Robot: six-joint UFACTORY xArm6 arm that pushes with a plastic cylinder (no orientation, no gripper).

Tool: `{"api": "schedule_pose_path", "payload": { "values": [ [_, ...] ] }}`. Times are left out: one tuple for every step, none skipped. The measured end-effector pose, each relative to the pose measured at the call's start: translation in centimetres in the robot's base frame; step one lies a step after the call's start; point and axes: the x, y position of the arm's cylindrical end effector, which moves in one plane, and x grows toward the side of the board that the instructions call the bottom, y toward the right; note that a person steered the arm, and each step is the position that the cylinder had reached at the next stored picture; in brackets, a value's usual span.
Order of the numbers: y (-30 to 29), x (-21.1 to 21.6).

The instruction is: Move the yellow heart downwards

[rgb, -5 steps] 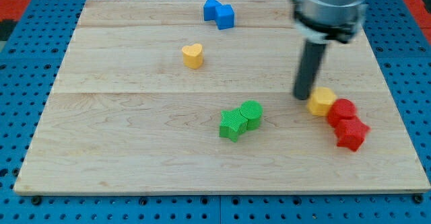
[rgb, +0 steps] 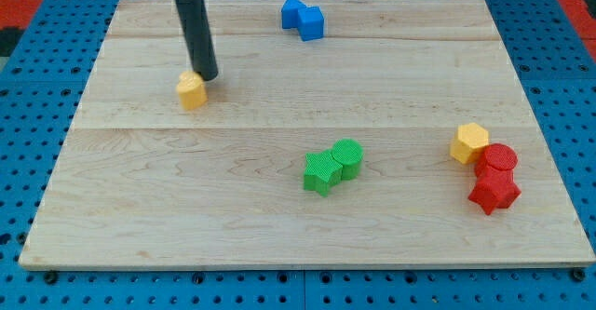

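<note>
The yellow heart [rgb: 191,90] lies on the wooden board [rgb: 140,189] at the upper left. My tip [rgb: 208,77] stands just to the upper right of the heart, touching or nearly touching it. The dark rod rises from there to the view's top edge.
Two blue blocks [rgb: 303,17] sit together at the top middle. A green star [rgb: 321,172] and a green cylinder [rgb: 347,156] sit at the middle. A yellow hexagon [rgb: 469,142], a red cylinder [rgb: 498,159] and a red star [rgb: 493,192] cluster at the right.
My tip has moved from beside the yellow hexagon at the right to the upper left. The yellow heart now lies further left and lower. The hexagon and red blocks have shifted slightly right.
</note>
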Motion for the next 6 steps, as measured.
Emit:
{"api": "schedule_pose_path", "payload": {
  "values": [
    [-5.6, 0.2],
    [-5.5, 2.7],
    [5.3, 2.7],
    [4.5, 4.0],
    [-2.9, 4.1],
    [5.2, 7.1]
  ]
}}
